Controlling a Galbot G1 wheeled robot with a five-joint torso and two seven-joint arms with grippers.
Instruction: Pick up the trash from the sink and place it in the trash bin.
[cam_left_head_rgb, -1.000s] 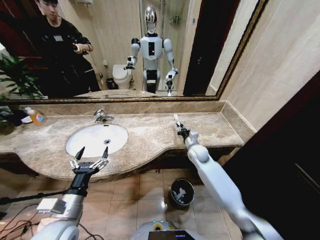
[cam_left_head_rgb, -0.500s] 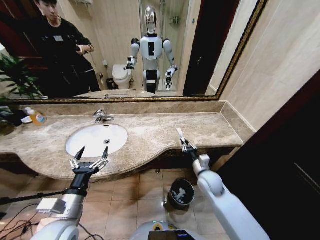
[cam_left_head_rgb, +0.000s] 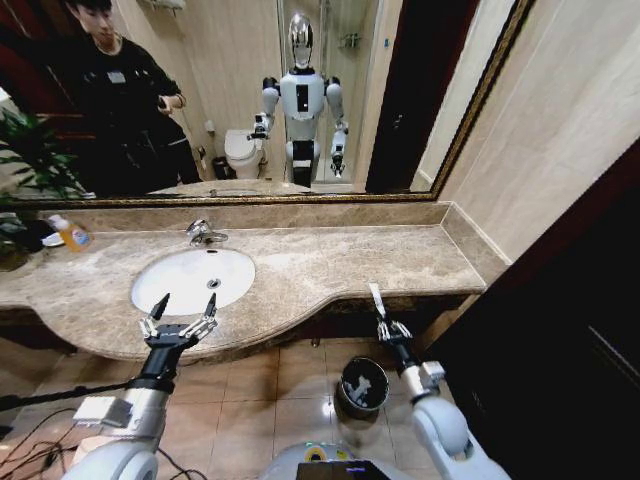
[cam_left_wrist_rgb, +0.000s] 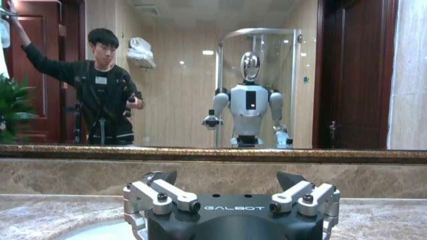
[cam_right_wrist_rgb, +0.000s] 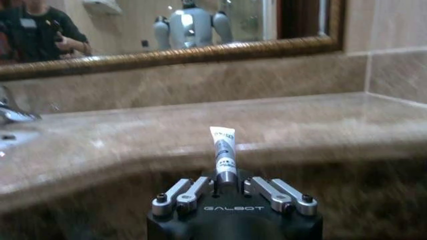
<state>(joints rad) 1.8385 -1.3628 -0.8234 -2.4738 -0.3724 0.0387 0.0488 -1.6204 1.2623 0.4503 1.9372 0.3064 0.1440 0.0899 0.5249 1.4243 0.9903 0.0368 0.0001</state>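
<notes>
- Our right claw (cam_left_head_rgb: 388, 327) is clamped on a white tube (cam_left_head_rgb: 376, 299), held upright with its tip pointing up. In the right wrist view the tube (cam_right_wrist_rgb: 223, 152) stands between the closed fingers (cam_right_wrist_rgb: 193, 189), dark print along its side.
- That claw sits off the front edge of the desk (cam_left_head_rgb: 330, 265), over the floor, just above and beside the bin (cam_left_head_rgb: 363, 385).
- We judge this piece to be in mid-carry: lifted clear of the sink (cam_left_head_rgb: 190, 280), not yet over the bin's mouth, not yet released.
- Our left claw (cam_left_head_rgb: 180, 322) waits with fingers spread apart at the desk's front edge, just in front of the sink. The left wrist view shows both fingertips (cam_left_wrist_rgb: 160, 177) wide and nothing between them.
- Sink: white basin, drain hole visible, tap (cam_left_head_rgb: 203, 232) behind it. We see no litter inside from the head view; small pieces could be too small to tell.
- Bin: round, shiny, standing on the tiled floor under the desk edge. Its dark inside shows pale shapes, contents or reflections, we cannot tell which.
- Left to do, as we judge it: bring the tube over the bin, open, then check the sink for more.
</notes>
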